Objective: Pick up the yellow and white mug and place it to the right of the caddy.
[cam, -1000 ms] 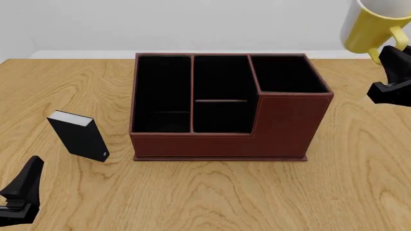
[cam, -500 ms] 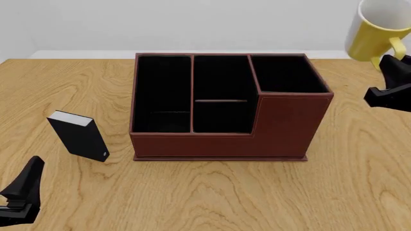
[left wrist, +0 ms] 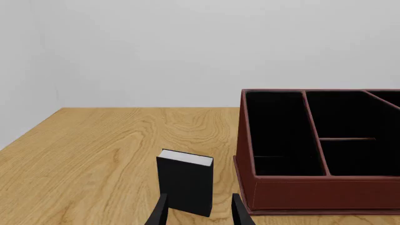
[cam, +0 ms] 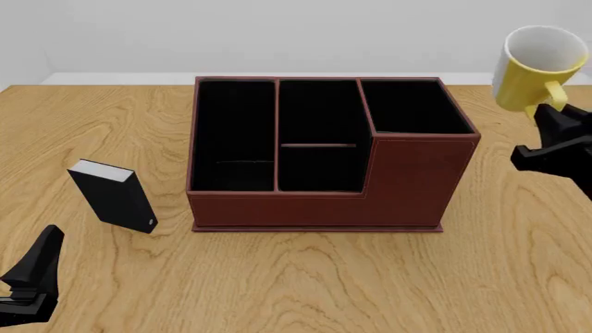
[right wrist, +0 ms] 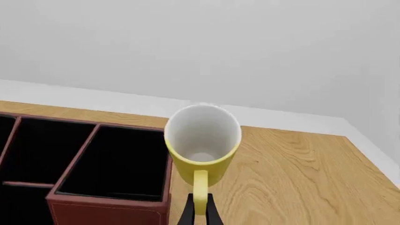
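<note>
The yellow and white mug (cam: 536,66) hangs in the air at the far right, above the table and to the right of the caddy (cam: 324,156), tilted with its white inside showing. My right gripper (cam: 553,105) is shut on its yellow handle (right wrist: 200,190); the mug (right wrist: 203,143) fills the middle of the right wrist view beside the caddy's taller corner section (right wrist: 112,187). My left gripper (left wrist: 198,211) stands open low at the front left, apart from everything, and faces a small black block.
A small black book-like block (cam: 113,195) with a white top stands left of the caddy, seen close as the block (left wrist: 185,182) in the left wrist view. Bare wooden table (cam: 518,250) lies right of the caddy, with the table's far edge (right wrist: 300,123) behind.
The right gripper has carried the mug downward and slightly left, closer to the table beside the caddy. The left arm has stayed still.
</note>
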